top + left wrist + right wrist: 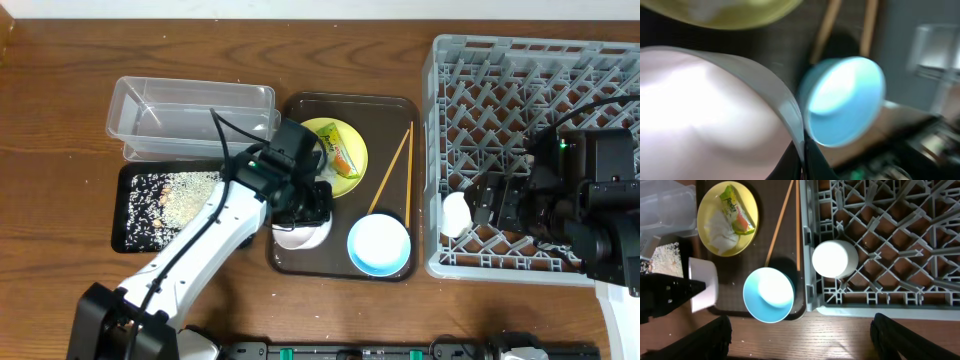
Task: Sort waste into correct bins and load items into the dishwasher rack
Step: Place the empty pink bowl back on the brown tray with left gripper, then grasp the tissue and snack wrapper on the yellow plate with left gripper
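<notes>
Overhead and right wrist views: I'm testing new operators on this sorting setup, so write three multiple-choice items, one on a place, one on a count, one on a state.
1. Where is the small white cup?
A. in the clear tub
B. in the dishwasher rack
C. on the yellow plate

2. How many chopsticks lie on the brown serving tray?
A. one
B. four
C. two

3. What state is the black tray in?
A. strewn with rice grains
B. bare
C. turned upside down

Answers:
1 B, the cup sits among the rack's pegs near its corner.
2 C, two thin wooden sticks show along the tray's right side.
3 A, pale grains cover much of its floor.
</notes>
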